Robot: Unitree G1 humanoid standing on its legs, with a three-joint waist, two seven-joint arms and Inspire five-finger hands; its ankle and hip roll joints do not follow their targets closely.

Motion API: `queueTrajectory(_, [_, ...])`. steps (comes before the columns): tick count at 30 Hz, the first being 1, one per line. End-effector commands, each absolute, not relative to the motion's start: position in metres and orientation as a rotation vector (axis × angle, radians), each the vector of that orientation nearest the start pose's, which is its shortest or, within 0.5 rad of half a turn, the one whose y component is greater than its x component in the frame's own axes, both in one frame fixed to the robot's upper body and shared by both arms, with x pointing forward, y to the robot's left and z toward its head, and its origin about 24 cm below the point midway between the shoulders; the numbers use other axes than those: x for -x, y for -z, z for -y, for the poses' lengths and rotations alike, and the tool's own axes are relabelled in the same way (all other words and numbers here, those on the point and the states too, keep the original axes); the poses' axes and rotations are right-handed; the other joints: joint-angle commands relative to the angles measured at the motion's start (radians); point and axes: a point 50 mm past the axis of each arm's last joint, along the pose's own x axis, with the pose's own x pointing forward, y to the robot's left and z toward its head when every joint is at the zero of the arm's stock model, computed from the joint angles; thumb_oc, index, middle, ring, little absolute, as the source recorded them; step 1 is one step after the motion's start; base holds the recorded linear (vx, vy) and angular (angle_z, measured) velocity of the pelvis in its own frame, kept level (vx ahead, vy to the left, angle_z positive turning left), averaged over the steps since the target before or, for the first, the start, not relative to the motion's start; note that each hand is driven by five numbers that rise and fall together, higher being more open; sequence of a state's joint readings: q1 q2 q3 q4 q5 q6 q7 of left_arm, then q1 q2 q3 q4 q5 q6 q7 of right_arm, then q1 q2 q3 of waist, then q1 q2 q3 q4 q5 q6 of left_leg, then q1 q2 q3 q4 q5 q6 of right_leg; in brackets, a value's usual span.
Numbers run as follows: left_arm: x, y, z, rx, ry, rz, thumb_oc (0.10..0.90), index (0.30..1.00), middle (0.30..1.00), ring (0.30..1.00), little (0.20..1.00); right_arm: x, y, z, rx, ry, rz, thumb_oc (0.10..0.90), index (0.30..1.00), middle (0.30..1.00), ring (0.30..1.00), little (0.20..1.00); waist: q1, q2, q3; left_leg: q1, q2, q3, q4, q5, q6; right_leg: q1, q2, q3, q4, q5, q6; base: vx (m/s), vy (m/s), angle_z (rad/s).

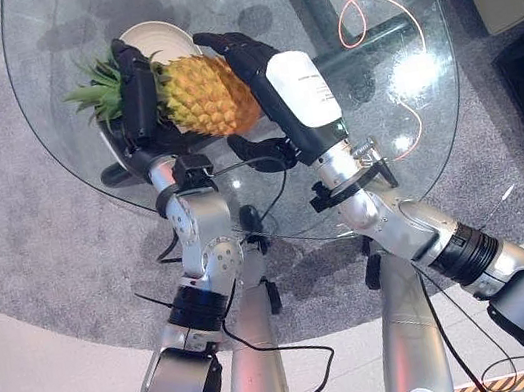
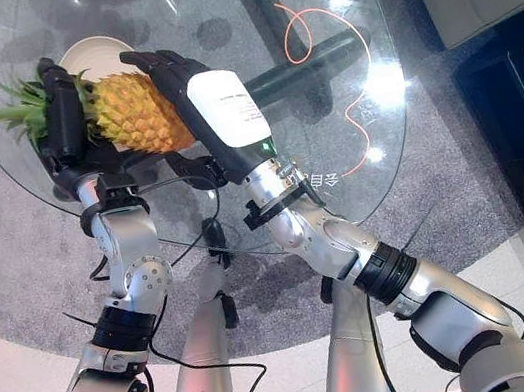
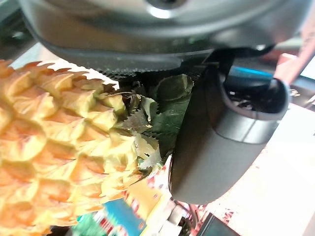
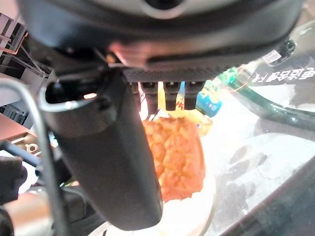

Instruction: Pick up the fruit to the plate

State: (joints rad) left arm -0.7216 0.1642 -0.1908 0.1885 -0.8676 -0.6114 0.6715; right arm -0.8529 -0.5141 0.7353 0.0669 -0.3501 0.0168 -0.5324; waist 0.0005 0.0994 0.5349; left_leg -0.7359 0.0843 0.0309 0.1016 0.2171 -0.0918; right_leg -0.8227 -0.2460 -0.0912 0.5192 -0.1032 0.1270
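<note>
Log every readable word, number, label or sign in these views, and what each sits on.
White characters on the glass table, far edge: too small to read.
White characters on the glass beside the right wrist: too small to read.
Grey print on the white cover of the right hand: too faint to read.
Pineapple, plate, left hand: no text visible.

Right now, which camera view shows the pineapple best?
The left eye view: the pineapple's body shows between the left hand and right hand, its leaves sticking out past the left hand. The right eye view shows much the same; the wrist views show close parts.
</note>
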Motion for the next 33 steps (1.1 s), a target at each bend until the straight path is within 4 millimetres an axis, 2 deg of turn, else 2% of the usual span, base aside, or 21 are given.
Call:
queueTrajectory(1, [-0.309, -0.291, -0.150, 0.943, -0.212, 1.030, 0.100, 0.300, 0.300, 0.300, 0.200, -0.287, -0.282, 0.046, 0.680, 0.000, 1.271, 0.800, 0.900, 0.900, 0.900, 0.900, 0.019, -0.019, -0.015, 0.029, -0.058, 0.042, 0.040, -0.109, 0.006, 0.088, 0.044, -0.084, -0.245, 0.124, -0.004, 0.00, 0.000, 0.00])
queueTrajectory(13, [-0.312, -0.287, -0.161, 0.968, -0.316, 1.030, 0.100, 0.300, 0.300, 0.300, 0.200, -0.291, -0.280, 0.050, 0.688, 0.025, 1.257, 0.800, 0.900, 0.900, 0.900, 0.900, 0.018, -0.019, -0.015, 0.036, -0.058, 0.044, 0.041, -0.117, 0.004, 0.094, 0.045, -0.082, -0.242, 0.113, -0.005, 0.00, 0.000, 0.00])
queueTrajectory(20, [-0.311, -0.288, -0.167, 0.963, -0.403, 1.063, 0.100, 0.300, 0.300, 0.300, 0.200, -0.299, -0.279, 0.059, 0.678, 0.100, 1.219, 0.800, 0.900, 0.900, 0.900, 0.900, 0.013, -0.019, -0.015, 0.041, -0.055, 0.046, 0.034, -0.115, 0.001, 0.098, 0.045, -0.079, -0.249, 0.114, -0.004, 0.00, 0.000, 0.00])
queueTrajectory(23, [-0.310, -0.294, -0.169, 0.920, -0.445, 1.108, 0.100, 0.300, 0.300, 0.300, 0.200, -0.305, -0.280, 0.068, 0.656, 0.166, 1.183, 0.800, 0.900, 0.900, 0.900, 0.900, 0.009, -0.019, -0.015, 0.032, -0.053, 0.049, 0.030, -0.105, 0.001, 0.087, 0.048, -0.074, -0.253, 0.124, -0.007, -0.01, 0.033, 0.00])
queueTrajectory(33, [-0.317, -0.306, -0.190, 0.653, -0.680, 1.215, 0.100, 0.300, 0.300, 0.300, 0.200, -0.338, -0.246, 0.136, 0.538, 0.532, 0.932, 0.800, 0.900, 0.900, 0.900, 0.900, -0.029, -0.028, -0.015, 0.045, -0.037, 0.067, 0.023, -0.117, -0.003, 0.084, 0.055, -0.050, -0.248, 0.112, -0.007, -0.01, 0.042, -0.03])
